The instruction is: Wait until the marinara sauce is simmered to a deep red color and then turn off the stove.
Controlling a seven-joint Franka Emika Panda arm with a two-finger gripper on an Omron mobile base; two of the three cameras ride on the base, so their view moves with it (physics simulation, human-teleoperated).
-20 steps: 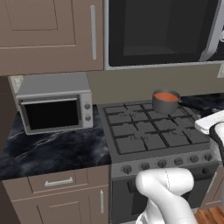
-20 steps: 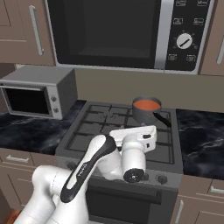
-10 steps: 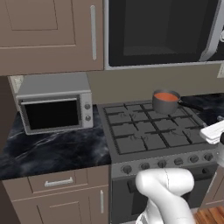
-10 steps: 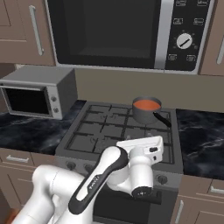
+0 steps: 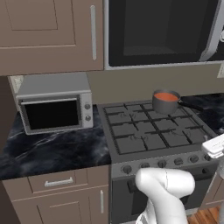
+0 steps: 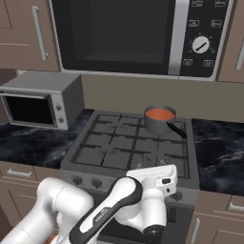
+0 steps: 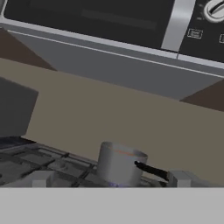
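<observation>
At the far left of the counter sits the toaster oven [image 5: 54, 103], well apart from anything the task concerns; next to it comes the stove [image 5: 153, 135], its black grates running back to the wall and its row of knobs [image 5: 162, 164] along the front panel, facing the robot. On the back right burner stands the saucepan [image 6: 159, 120], its black handle pointing to the right and toward the front, and in it the marinara sauce [image 6: 160, 114] shows as a flat disc of orange-red, brighter than a deep red, so by my judgement the waiting is not over. In the hand view a faint bluish glow sits at the pan's base, which suggests the burner is lit, though it is small and hard to be sure of. Above hangs the microwave [image 6: 138, 35]. The robot's hand [image 6: 155, 177] is low, just in front of the stove's front edge and toward its right end; it looks across the grates at the pan, so the sauce lies ahead and somewhat below it, while the knobs lie close by, below and a little to its left. That closeness to the knob row is what the turn-off will depend on; which knob serves the back right burner cannot be told. The fingertips are not clearly seen, so whether the hand is open or closed cannot be told.
</observation>
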